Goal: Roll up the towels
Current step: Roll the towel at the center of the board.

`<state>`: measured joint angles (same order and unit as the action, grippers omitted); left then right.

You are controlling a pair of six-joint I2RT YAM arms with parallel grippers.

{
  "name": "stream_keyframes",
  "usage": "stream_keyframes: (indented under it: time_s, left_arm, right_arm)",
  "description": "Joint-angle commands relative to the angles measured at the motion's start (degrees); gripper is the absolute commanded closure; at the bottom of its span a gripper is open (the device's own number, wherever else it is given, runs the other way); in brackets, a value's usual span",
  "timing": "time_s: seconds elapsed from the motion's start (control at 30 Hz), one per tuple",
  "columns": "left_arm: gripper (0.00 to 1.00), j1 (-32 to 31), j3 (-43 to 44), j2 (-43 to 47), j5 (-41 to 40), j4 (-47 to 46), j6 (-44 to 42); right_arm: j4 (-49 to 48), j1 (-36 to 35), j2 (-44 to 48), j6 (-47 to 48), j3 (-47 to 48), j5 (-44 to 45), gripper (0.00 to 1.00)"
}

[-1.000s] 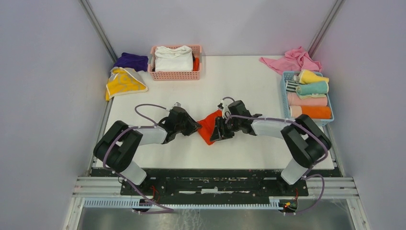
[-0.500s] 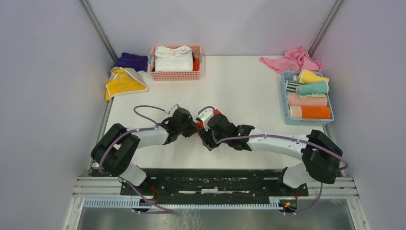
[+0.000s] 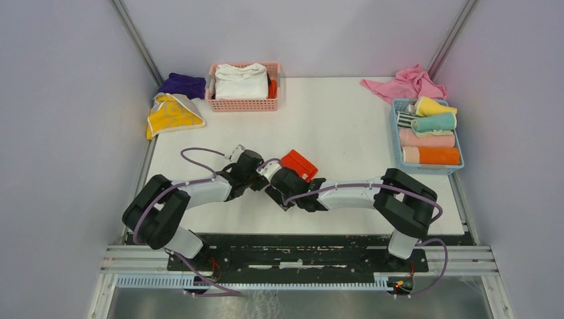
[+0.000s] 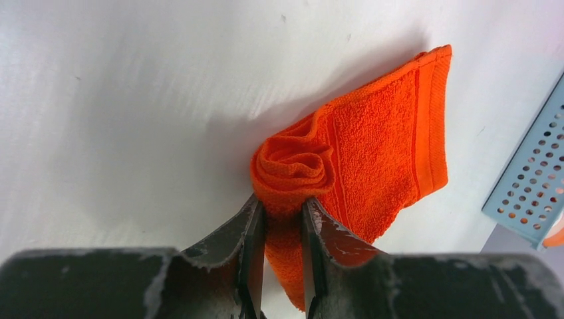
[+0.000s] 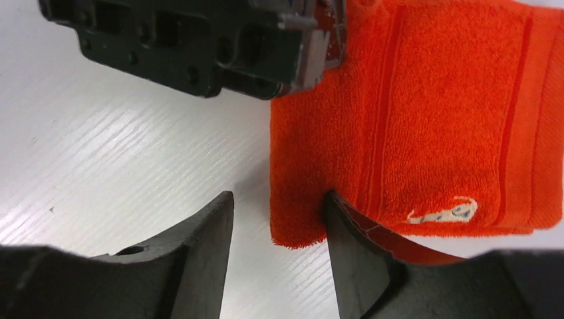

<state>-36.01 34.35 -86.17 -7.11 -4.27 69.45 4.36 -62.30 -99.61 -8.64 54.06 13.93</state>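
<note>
- The orange towel [image 3: 298, 164] lies on the table [image 3: 346, 119], near its front middle, with one end curled into a loose roll and the rest flat.
- The left gripper [image 4: 282, 214] is clamped on that curled end.
- The right gripper [image 5: 276, 226] stands with jaws apart astride the towel's near corner, one finger touching its edge.
- At far left is a yellow towel [image 3: 171, 114], with a purple towel [image 3: 183, 85] just behind it.
- The pink basket [image 3: 243, 104] at the back holds a white cloth [image 3: 241, 81].
- The blue basket [image 3: 395, 136] at right holds rolled towels [image 3: 431, 155], and a pink cloth [image 3: 406, 83] lies behind it.
</note>
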Motion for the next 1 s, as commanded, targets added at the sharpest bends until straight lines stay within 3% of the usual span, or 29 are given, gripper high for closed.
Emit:
stream_keyframes:
  time_s: [0.0, 0.13, 0.3, 0.43, 0.6, 0.73, 0.97]
  left_arm:
    - [0.7, -0.5, -1.7, 0.7, -2.1, 7.4, 0.5]
    - [0.7, -0.4, -1.8, 0.9, -2.0, 7.8, -0.3]
    - [0.69, 0.2, -1.8, 2.9, -1.8, 9.1, -1.5]
    - [0.62, 0.3, -3.5, 8.3, -1.9, 9.4, -0.6]
    - [0.44, 0.6, -4.7, 17.1, -4.5, 13.3, -1.1]
    - [0.37, 1.7, -5.0, 25.0, -6.1, 18.5, -2.3]
    - [0.3, 2.1, -7.1, 36.6, -6.4, 25.3, -2.5]
  right_arm:
    - [2.0, 0.1, -5.0, 0.7, 2.3, 2.7, 0.41]
    - [5.8, 0.1, -7.6, 1.1, 5.6, 3.0, 0.48]
    - [7.3, 0.2, -7.4, 1.8, 6.3, 1.0, 0.76]
    - [8.3, 1.8, -6.4, 1.7, 7.3, -12.8, 0.99]
    - [5.4, 7.2, -5.4, -4.4, 7.8, -36.7, 1.0]
    - [-1.9, 12.8, -5.9, -14.4, 6.9, -52.9, 1.0]
    - [-27.5, 20.2, -11.5, -37.3, 0.4, -67.1, 1.0]
